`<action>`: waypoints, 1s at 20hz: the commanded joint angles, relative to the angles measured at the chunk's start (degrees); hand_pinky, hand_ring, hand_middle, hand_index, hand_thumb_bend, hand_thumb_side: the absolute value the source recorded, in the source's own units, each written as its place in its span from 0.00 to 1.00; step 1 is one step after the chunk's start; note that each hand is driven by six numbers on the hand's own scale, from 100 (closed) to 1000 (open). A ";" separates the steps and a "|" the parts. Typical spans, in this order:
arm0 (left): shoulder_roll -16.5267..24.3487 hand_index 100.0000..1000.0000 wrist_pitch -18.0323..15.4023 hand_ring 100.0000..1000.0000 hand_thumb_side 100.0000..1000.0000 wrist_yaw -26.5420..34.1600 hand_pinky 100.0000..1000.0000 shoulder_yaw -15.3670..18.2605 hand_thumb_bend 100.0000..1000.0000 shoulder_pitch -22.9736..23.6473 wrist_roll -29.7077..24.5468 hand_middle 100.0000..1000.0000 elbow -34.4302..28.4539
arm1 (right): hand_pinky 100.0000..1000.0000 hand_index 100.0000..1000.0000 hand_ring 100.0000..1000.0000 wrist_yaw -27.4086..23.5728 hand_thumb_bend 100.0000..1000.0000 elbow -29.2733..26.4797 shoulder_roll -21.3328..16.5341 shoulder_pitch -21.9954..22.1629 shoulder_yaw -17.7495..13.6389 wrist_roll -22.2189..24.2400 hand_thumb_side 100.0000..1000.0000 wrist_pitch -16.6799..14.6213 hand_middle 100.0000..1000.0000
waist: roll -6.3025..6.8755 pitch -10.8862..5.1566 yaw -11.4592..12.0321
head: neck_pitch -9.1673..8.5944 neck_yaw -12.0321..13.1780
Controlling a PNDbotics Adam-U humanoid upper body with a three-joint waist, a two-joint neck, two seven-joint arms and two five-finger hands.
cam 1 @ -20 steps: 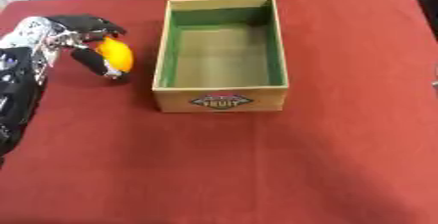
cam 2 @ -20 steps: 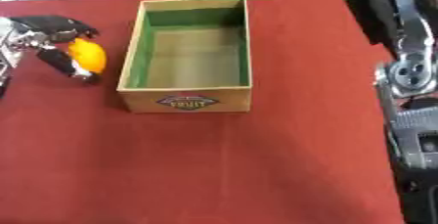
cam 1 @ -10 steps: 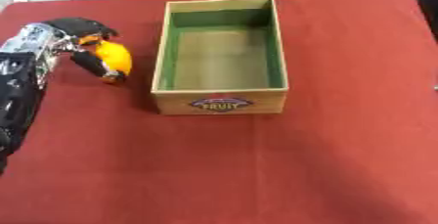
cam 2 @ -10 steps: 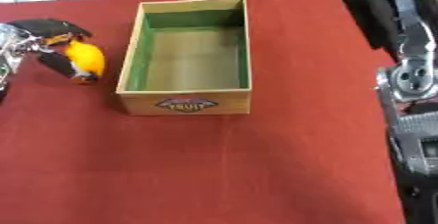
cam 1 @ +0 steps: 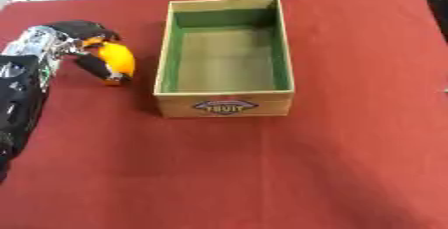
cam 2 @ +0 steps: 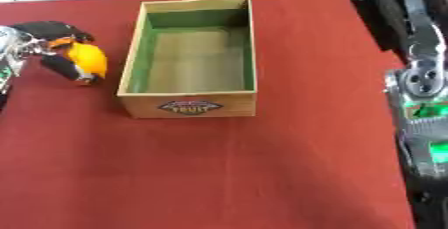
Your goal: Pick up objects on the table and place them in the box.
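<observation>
Now left hand, fingers curled round an orange-yellow oval fruit, just left of empty green-lined wooden box; right hand's fingers can't tell.

Left hand at left edge, fingers curled closed; right arm along right edge.

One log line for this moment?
left robot hand: shut on orange object | box: empty | right robot hand: at right edge
</observation>
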 commanded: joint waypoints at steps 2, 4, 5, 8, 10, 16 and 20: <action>0.96 0.81 0.35 0.67 0.53 0.12 0.58 0.32 0.52 -0.92 0.82 0.59 -0.20 | 0.80 0.84 0.83 -0.59 0.11 -1.14 -1.31 -0.67 -0.17 -0.07 1.00 -0.06 0.59 | -0.13 -0.92 0.06 | -0.33 0.15; 1.00 0.80 0.30 0.65 0.50 0.28 0.56 0.17 0.49 -1.00 1.00 0.57 -0.38 | 0.80 0.84 0.83 -0.64 0.10 -1.14 -1.31 -0.61 -0.19 -0.08 1.00 -0.06 0.59 | -0.13 -0.97 0.15 | -0.20 0.15; 1.04 0.78 0.29 0.64 0.48 0.33 0.55 0.11 0.47 -1.03 1.04 0.56 -0.44 | 0.80 0.84 0.83 -0.67 0.10 -1.14 -1.31 -0.57 -0.20 -0.09 1.00 -0.07 0.59 | -0.13 -1.00 0.19 | -0.15 0.15; 1.17 0.75 0.24 0.61 0.43 0.38 0.51 -0.03 0.42 -1.03 0.94 0.52 -0.41 | 0.80 0.84 0.83 -0.70 0.10 -1.14 -1.30 -0.45 -0.25 -0.15 1.00 -0.08 0.59 | -0.14 -1.10 0.30 | -0.11 0.10; 1.18 0.73 0.08 0.59 0.40 0.62 0.48 -0.03 0.38 -1.01 0.80 0.50 -0.36 | 0.80 0.84 0.83 -0.71 0.10 -1.14 -1.26 -0.40 -0.28 -0.20 1.00 -0.08 0.59 | -0.17 -1.16 0.35 | -0.09 0.04; 0.96 0.76 -1.88 0.55 0.42 5.92 0.45 0.22 0.26 -0.86 -1.62 0.53 -2.35 | 0.80 0.84 0.83 -0.75 0.11 -1.14 -1.26 -0.32 -0.33 -0.21 1.00 -0.03 0.59 | -0.32 -1.30 0.50 | 0.20 -0.08; 1.42 0.75 -2.25 0.53 0.40 10.35 0.42 -0.12 0.19 -1.24 -4.93 0.51 -5.31 | 0.80 0.84 0.83 -0.85 0.10 -1.14 -1.21 -0.27 -0.34 -0.46 1.00 -0.07 0.59 | -0.34 -1.45 0.73 | 0.38 -0.17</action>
